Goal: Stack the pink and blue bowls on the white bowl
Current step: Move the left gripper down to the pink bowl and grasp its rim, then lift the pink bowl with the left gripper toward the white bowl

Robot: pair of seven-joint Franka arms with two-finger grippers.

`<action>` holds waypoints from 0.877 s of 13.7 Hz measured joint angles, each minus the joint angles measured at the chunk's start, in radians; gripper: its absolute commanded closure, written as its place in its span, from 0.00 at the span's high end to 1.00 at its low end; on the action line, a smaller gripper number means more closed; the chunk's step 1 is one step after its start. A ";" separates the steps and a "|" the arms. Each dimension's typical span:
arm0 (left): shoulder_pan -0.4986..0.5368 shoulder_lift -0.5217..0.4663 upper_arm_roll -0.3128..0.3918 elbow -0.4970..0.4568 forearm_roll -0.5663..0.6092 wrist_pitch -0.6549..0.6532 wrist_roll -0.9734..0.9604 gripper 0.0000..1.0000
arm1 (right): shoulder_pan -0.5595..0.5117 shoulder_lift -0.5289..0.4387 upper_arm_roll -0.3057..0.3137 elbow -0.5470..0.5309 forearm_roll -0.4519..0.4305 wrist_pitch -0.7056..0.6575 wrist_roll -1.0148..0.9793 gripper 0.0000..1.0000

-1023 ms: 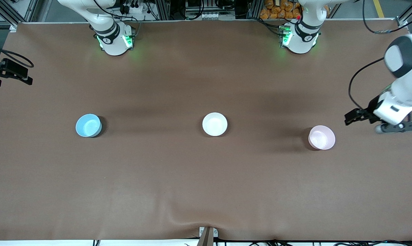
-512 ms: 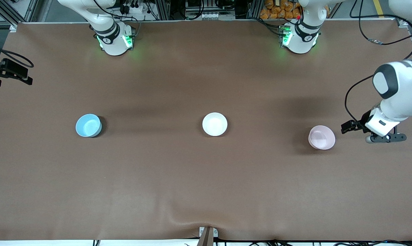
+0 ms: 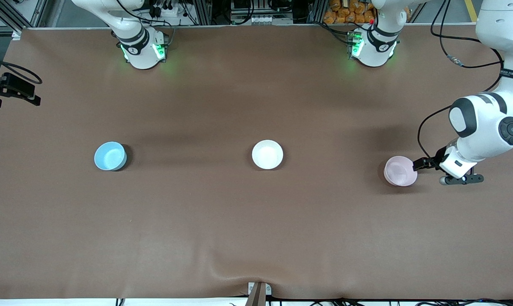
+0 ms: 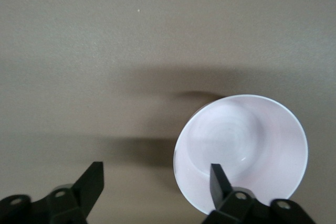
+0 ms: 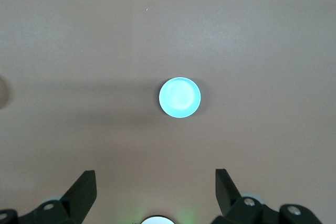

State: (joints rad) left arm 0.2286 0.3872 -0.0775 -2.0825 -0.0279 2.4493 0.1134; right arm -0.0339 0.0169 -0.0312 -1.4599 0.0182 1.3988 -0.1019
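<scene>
The pale pink bowl (image 3: 400, 171) sits on the brown table toward the left arm's end. The white bowl (image 3: 267, 154) stands at the table's middle, and the sky-blue bowl (image 3: 110, 156) toward the right arm's end. All three are upright and apart. My left gripper (image 3: 424, 163) is open and low beside the pink bowl, at its rim. In the left wrist view, one finger (image 4: 216, 178) overlaps the rim of the pink bowl (image 4: 247, 145) and the other is over bare table. My right gripper (image 5: 155, 179) is open and empty, high over the blue bowl (image 5: 179, 97); it is at the left edge of the front view.
The brown table cover (image 3: 256, 221) has a small wrinkle at its near edge by a metal bracket (image 3: 258, 291). My black right gripper, with its cable (image 3: 14, 87), hangs high at the table edge at the right arm's end. Both arm bases (image 3: 141, 49) stand along the back.
The left arm has swung in from the table's end and come down, bringing its open gripper up to the pink bowl's rim. The bowls have not moved.
</scene>
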 measured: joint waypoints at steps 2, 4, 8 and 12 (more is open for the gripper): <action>0.000 0.009 0.000 0.000 0.000 0.001 0.000 0.59 | 0.000 0.000 0.000 0.000 0.000 0.000 0.000 1.00; 0.000 0.016 0.000 0.000 0.000 0.001 0.000 0.50 | 0.000 0.000 0.000 0.000 0.000 0.000 0.000 1.00; 0.000 0.032 -0.002 0.000 -0.008 0.007 0.001 0.42 | 0.000 0.000 0.000 0.000 0.000 0.000 0.000 1.00; -0.002 0.055 -0.008 0.001 -0.042 0.031 0.001 0.05 | 0.000 0.000 0.000 0.000 0.000 0.000 0.000 1.00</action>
State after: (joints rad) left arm 0.2269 0.4421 -0.0853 -2.0818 -0.0701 2.4803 0.1146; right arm -0.0339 0.0169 -0.0312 -1.4599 0.0187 1.3984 -0.1015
